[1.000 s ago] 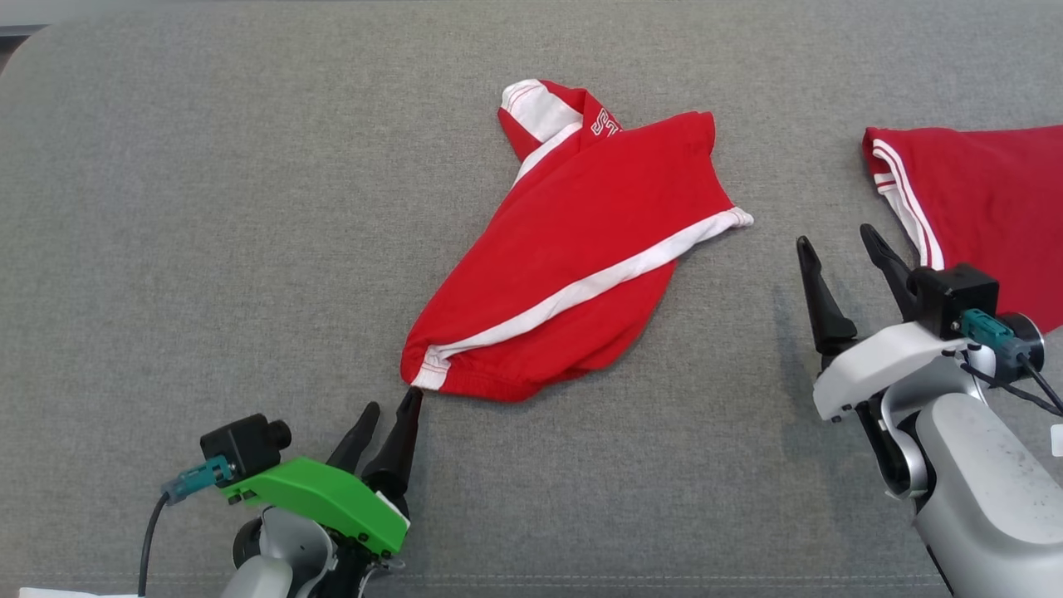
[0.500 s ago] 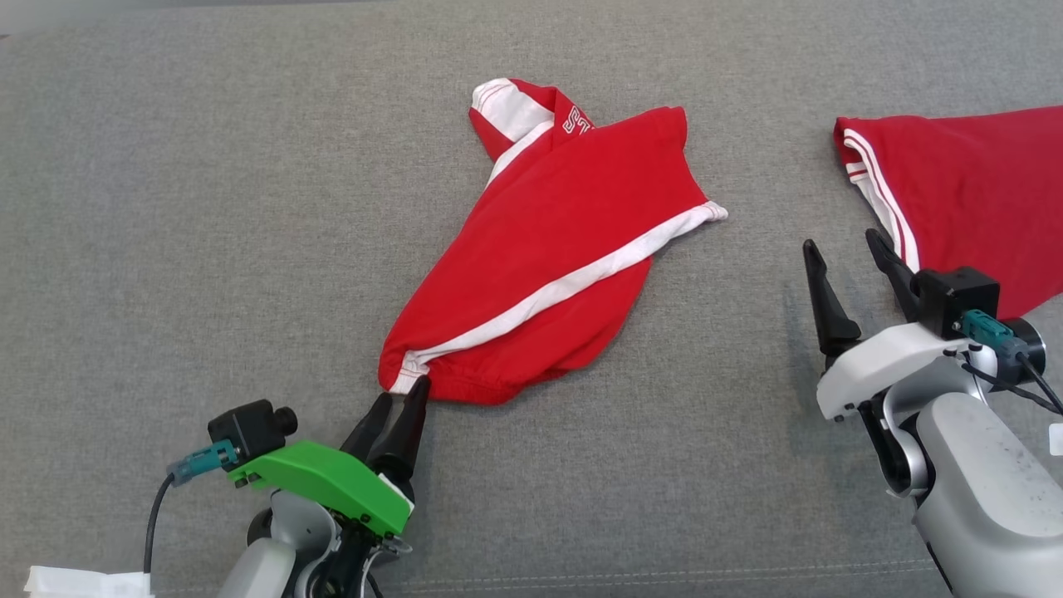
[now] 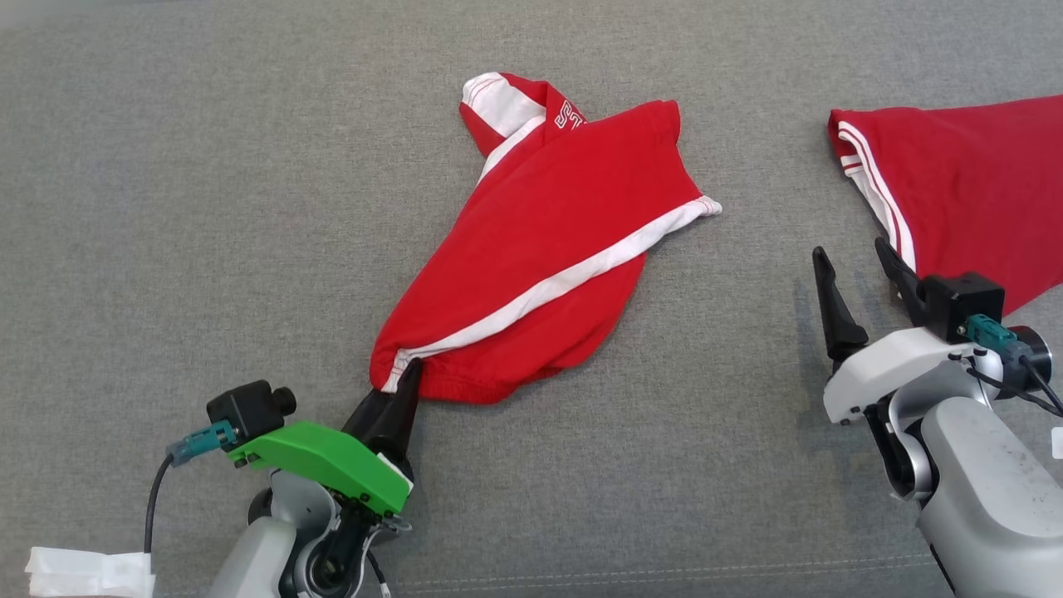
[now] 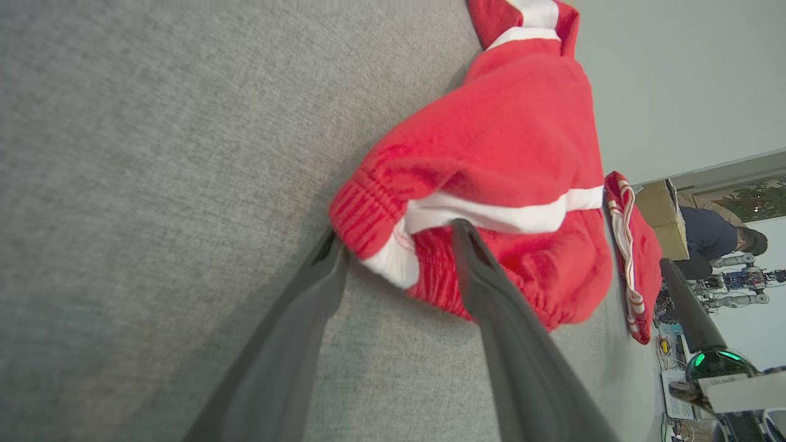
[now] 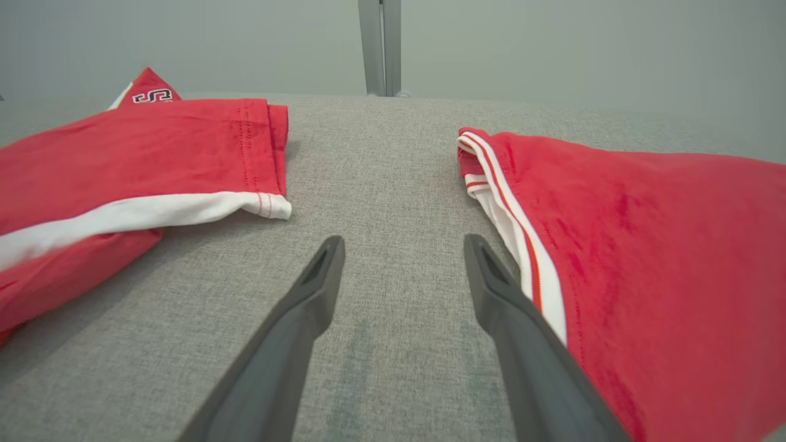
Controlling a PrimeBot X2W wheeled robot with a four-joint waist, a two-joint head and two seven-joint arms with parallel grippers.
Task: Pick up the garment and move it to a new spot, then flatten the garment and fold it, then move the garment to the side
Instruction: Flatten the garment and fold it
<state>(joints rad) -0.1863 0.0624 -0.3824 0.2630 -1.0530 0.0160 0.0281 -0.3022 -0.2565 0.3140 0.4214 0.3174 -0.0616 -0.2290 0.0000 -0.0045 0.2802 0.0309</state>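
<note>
Seen from the head camera, a grey fabric surface (image 3: 208, 208) spreads wide. A red garment (image 3: 548, 241) with a white stripe lies crumpled at its centre, running from a bunched waistband corner at 7 o'clock up to a folded flap at 12 o'clock. The left gripper (image 3: 405, 378), in a green casing, reaches in from 7 o'clock. In the wrist view the left gripper (image 4: 398, 232) has its two dark fingers set either side of that corner, probably because the thick hem gives a firm hold for lifting. Whether the cloth is already pinched cannot be told. The right gripper (image 3: 851, 249) hovers at 4 o'clock, spread and empty, seemingly waiting. A second garment (image 3: 955, 174), also red, lies at 2 o'clock, just beside the right gripper's outer finger and crowding that side. A white scrap (image 3: 83, 573) sits at 8 o'clock. The bare stretch toward 9 and 10 o'clock looks the freer place to move to.
</note>
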